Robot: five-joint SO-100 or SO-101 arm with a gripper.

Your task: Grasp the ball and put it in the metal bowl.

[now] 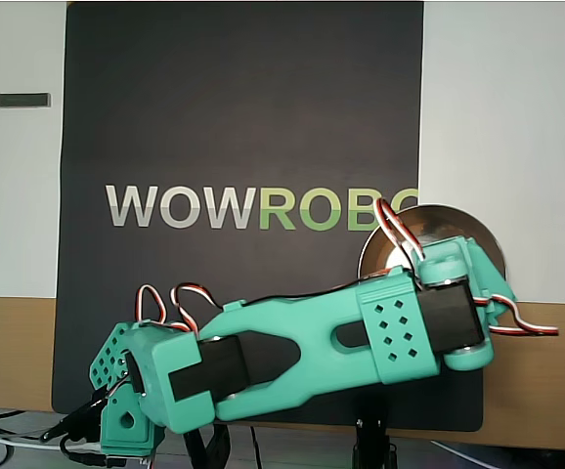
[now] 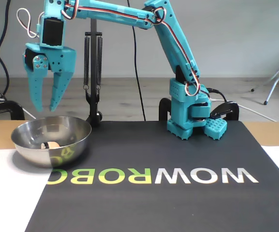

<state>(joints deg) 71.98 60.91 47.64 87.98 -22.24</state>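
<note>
gripper (image 2: 44, 109): fingers spread, empty, hanging above the bowl
ball (image 2: 52, 144): inside the metal bowl (image 2: 76, 129) (near its front wall)

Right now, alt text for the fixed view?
A teal robot arm holds its gripper, fingers apart and empty, above a metal bowl with a small tan ball inside, at the left edge of a black WOWROBO mat.
</note>
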